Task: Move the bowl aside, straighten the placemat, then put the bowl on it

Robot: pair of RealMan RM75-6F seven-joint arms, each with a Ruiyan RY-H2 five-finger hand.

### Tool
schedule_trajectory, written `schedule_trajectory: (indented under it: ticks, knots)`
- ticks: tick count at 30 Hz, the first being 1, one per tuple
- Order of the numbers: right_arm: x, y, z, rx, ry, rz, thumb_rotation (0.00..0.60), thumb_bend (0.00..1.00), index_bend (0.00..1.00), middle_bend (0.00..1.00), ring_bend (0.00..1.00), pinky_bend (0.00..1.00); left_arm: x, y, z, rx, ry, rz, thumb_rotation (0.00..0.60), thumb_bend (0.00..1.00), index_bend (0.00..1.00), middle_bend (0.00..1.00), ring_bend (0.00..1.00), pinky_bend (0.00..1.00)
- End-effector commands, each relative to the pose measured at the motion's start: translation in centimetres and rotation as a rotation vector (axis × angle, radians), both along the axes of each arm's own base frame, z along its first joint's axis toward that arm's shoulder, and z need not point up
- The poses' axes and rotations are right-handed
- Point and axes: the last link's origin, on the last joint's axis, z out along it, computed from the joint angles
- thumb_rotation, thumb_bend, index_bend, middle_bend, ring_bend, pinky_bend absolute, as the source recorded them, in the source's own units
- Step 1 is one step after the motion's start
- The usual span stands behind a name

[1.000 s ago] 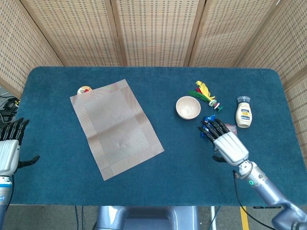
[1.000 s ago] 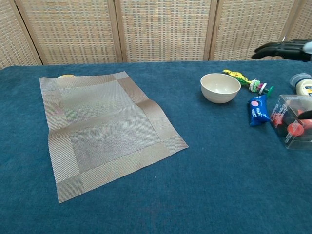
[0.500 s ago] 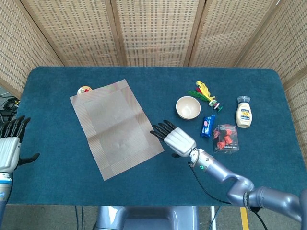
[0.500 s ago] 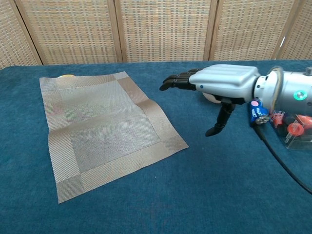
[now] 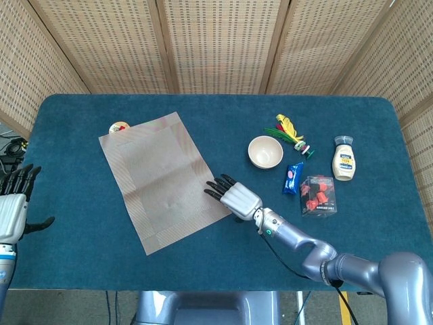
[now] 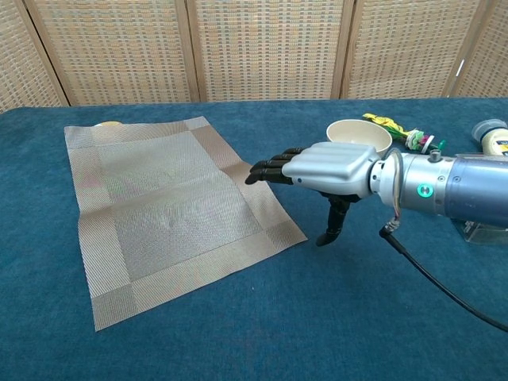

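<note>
The right hand [image 5: 233, 196] has moved farther across the table toward the placemat [image 5: 162, 179] than half a second ago; its dark fingertips [image 6: 266, 171] now reach over the mat's near right edge, where before they stopped short of it. The hand is flat, palm down, fingers stretched out together and thumb hanging below, holding nothing. Whether the fingertips touch the mat cannot be told.

The placemat lies ahead of and to the left of this hand, skewed on the blue table [image 5: 223, 108], with a slight ripple along the edge nearest the fingers. The bowl [image 5: 265, 152] sits upright behind the hand toward the screen, off the mat, partly hidden by the hand in the chest view.

The left hand [image 5: 13, 206] has stayed at the table's left edge, well apart from the mat, fingers spread and empty.
</note>
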Motion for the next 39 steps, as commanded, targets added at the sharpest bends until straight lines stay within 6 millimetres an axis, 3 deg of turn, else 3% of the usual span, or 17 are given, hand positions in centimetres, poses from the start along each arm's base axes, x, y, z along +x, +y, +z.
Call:
schedule_trajectory:
  ticks: [1, 8, 22, 29, 33, 39]
  knots:
    - [0.4, 0.1, -0.9, 0.0, 0.003, 0.015, 0.6, 0.0, 0.06, 0.0, 0.0, 0.0, 0.0, 0.1, -0.1, -0.002, 0.001, 0.003, 0.6, 0.0, 0.0, 0.0, 0.0, 0.0]
    - [1.1, -0.1, -2.6, -0.003, 0.027, 0.019, 0.6, 0.0, 0.06, 0.0, 0.0, 0.0, -0.2, 0.2, -0.1, -0.002, -0.001, 0.009, 0.6, 0.0, 0.0, 0.0, 0.0, 0.0]
    - [2.0, -0.9, -3.7, -0.031, 0.014, 0.003, 0.6, 0.03, 0.07, 0.0, 0.0, 0.0, -0.2, 0.3, 0.0, -0.006, -0.008, 0.011, 0.6, 0.0, 0.0, 0.0, 0.0, 0.0]
    - [2.5, -1.0, -4.0, -0.03, -0.012, -0.005, 0.6, 0.44, 0.11, 0.0, 0.0, 0.0, -0.3, 0.4, 0.0, -0.007, -0.011, 0.012, 0.6, 0.0, 0.0, 0.0, 0.0, 0.0]
    - [2.6, -1.0, -3.8, -0.028, -0.024, -0.003, 0.6, 0.56, 0.13, 0.0, 0.0, 0.0, -0.2, 0.4, 0.0, -0.009, -0.012, 0.01, 0.6, 0.0, 0.0, 0.0, 0.0, 0.0]
    - [2.7, -1.0, -3.5, -0.03, -0.042, 0.0, 0.6, 0.63, 0.14, 0.0, 0.0, 0.0, -0.1, 0.3, -0.1, -0.014, -0.016, 0.005, 0.6, 0.0, 0.0, 0.0, 0.0, 0.0]
